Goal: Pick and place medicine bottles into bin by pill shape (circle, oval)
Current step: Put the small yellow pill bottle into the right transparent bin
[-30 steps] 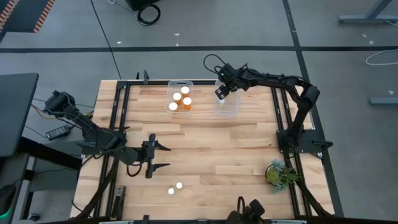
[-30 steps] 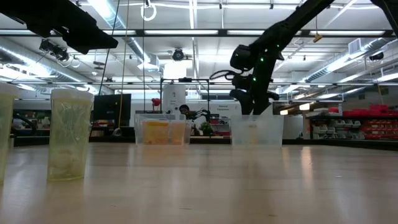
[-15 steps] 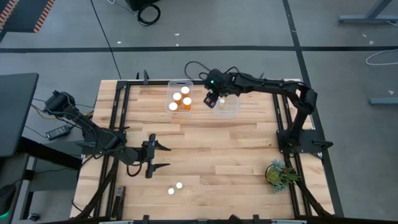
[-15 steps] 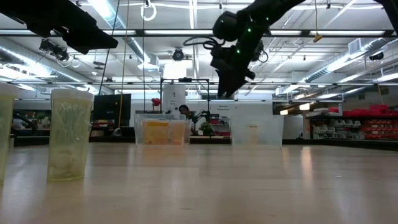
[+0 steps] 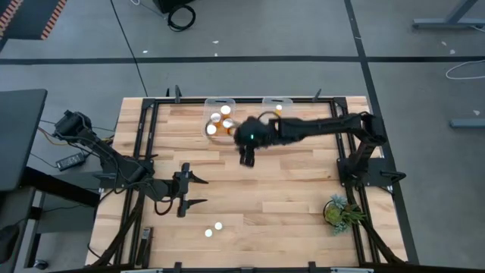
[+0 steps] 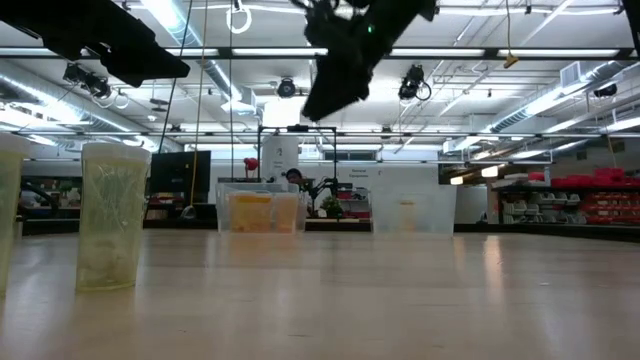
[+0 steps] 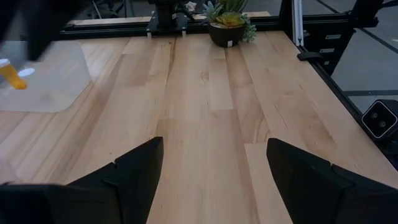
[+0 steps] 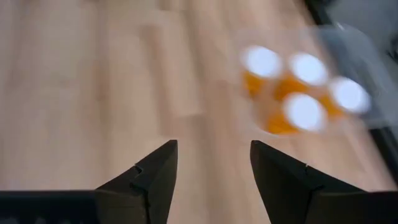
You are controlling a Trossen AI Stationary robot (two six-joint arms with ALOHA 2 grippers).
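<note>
Medicine bottles [image 5: 219, 122] binned; right gripper [image 5: 247, 158] open, empty.

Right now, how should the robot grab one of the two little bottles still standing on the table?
Probably by the white cap or just under it, coming straight down. The two loose bottles stand upright near the table's front edge, almost touching, so the fingers should close across one bottle from its free sides, not through the narrow gap. The open left gripper waits nearest them.
</note>
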